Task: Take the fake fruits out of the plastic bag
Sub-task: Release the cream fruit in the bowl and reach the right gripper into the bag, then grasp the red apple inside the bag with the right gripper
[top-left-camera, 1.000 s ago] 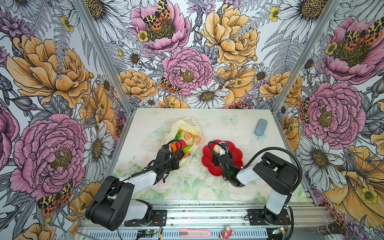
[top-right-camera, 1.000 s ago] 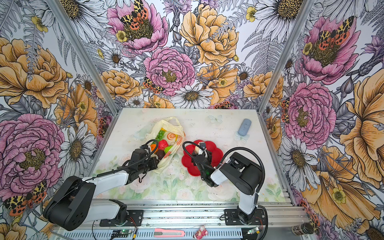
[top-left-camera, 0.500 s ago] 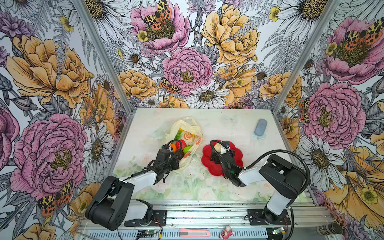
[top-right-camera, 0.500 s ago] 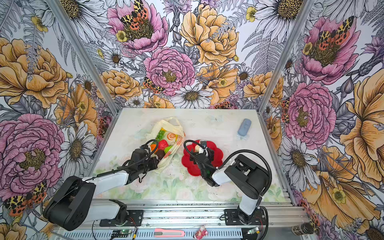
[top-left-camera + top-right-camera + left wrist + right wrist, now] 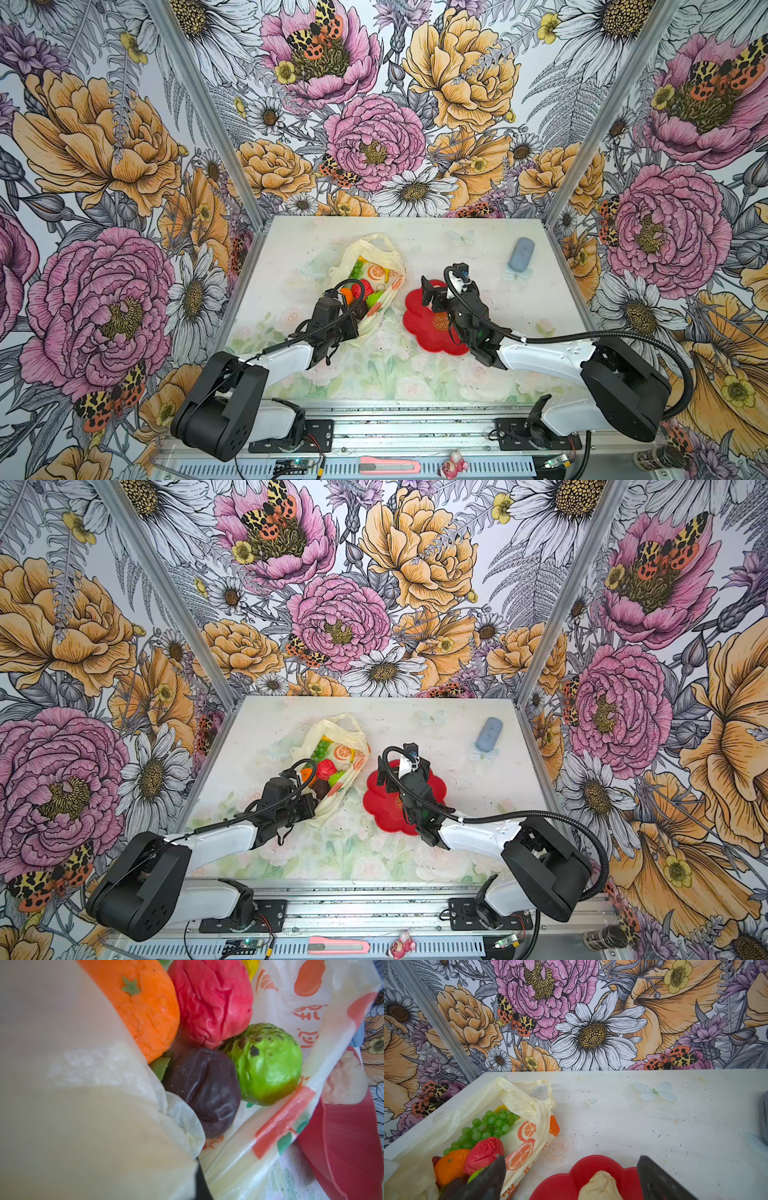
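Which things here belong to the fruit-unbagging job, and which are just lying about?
Job: bag, orange, red fruit, green fruit, dark fruit, grapes, cream piece on the red plate.
Lying about: blue-grey object, pink cutter, pink figurine.

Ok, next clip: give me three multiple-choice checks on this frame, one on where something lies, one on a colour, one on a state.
1. Where does the cream piece lie?
A) in the bag
B) on the red plate
C) on the tabletop

2. What colour is the grape bunch?
A) purple
B) green
C) red

3. On the right gripper, how do the jaws stand?
A) open
B) shut on the cream piece
C) shut on the bag

Answers:
1 B: the right wrist view shows it resting on the red plate, outside the bag.
2 B: green beads show through the bag's mouth.
3 A: the jaws stand wide apart above the plate, with the cream piece lying loose below them.
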